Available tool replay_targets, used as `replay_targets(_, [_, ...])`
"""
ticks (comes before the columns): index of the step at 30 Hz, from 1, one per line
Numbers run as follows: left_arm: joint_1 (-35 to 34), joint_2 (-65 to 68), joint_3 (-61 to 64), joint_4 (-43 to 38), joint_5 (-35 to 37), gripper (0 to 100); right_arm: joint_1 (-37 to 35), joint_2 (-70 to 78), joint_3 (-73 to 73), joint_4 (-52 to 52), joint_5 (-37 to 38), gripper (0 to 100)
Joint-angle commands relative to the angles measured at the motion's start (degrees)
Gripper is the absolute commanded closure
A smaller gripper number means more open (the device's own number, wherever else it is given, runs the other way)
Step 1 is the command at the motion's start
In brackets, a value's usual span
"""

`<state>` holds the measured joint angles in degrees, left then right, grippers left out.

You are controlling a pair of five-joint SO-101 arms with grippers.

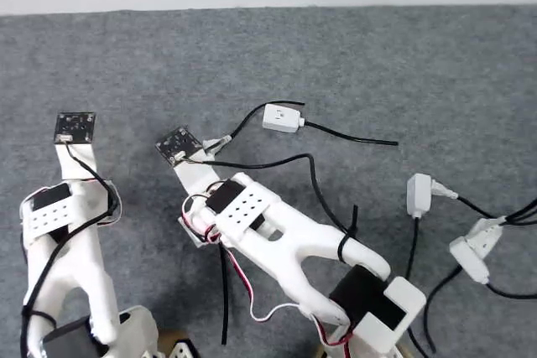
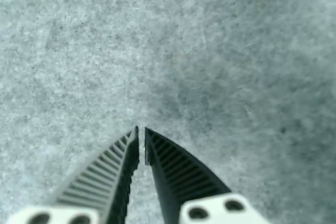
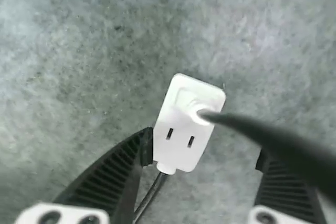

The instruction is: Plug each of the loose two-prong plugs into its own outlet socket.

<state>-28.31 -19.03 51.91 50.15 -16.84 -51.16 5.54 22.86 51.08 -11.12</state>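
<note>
The outlet socket [image 3: 186,129], judged light and rigid, is framed by the spread right end effector [image 3: 203,150]; its flat sides are best gripped. The left end effector [image 2: 140,132] is pressed together, empty.

Two white plastic arms [image 1: 285,236] with looping black and red cables [image 1: 224,299], ribbed black end effector fingers [image 2: 173,166].

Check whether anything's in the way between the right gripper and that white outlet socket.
Yes. A black cable crosses in front of the outlet socket, slanting toward one finger of the open right gripper. Whether it touches the socket, I cannot tell.
</note>
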Motion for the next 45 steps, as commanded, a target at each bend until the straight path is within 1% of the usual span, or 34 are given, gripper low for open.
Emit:
replay_targets(1, [-0.2,-1.0,-2.7,-1.3,0.7,99,-1.0,0.9,-3.7,0.5,-1.9,68.9])
replay_targets(3, [-0.9,-1.0,-2.9,-1.5,1.4,99,-2.0,3.3,-3.8,-1.4,-1.6,69.2])
replay_targets(5, [-2.3,-1.0,-3.3,-2.5,3.2,99,-2.4,6.2,-4.1,-3.2,-1.1,72.8])
replay_targets(9, [-3.0,1.9,-5.0,-2.5,3.8,99,-2.2,10.2,-9.4,-0.2,2.2,87.8])
replay_targets(11, [-3.0,4.6,-7.3,-1.1,3.8,99,-1.0,11.1,-11.2,1.3,2.5,96.9])
replay_targets(12, [-3.0,6.2,-8.6,-0.4,3.8,99,0.0,11.3,-11.3,1.6,2.5,99.8])
replay_targets(14, [-3.0,9.3,-11.2,0.7,3.8,99,3.3,10.2,-11.2,2.8,2.5,98.1])
replay_targets(15, [-3.0,11.0,-12.4,1.3,3.7,99,5.1,8.9,-11.2,4.1,2.5,99.5])
replay_targets(19, [-1.9,15.8,-16.2,3.3,3.7,99,12.5,1.5,-11.2,12.4,2.7,99.1])
replay_targets(22, [-1.2,17.7,-17.5,3.5,3.8,99,19.8,-4.9,-11.1,20.5,6.7,99.1])
replay_targets(25, [-1.2,17.8,-17.6,3.3,3.8,99,28.8,-8.9,-10.0,26.9,10.3,99.1])
replay_targets(34, [-1.1,17.8,-17.5,3.4,3.8,99,56.5,-12.4,-2.3,27.3,23.6,99.0])
replay_targets(36, [-1.1,17.8,-17.5,3.4,3.8,99,61.3,-12.4,-0.4,25.3,26.9,98.9])
replay_targets(39, [-1.1,17.8,-17.5,3.4,3.8,99,65.6,-12.4,2.5,22.4,32.9,98.7])
replay_targets(41, [-1.1,17.8,-17.5,3.4,3.8,99,66.9,-12.4,3.6,21.9,36.4,94.8])
replay_targets(45, [-0.1,17.8,-17.3,3.5,3.4,99,67.4,-12.9,4.0,23.2,37.5,77.2])
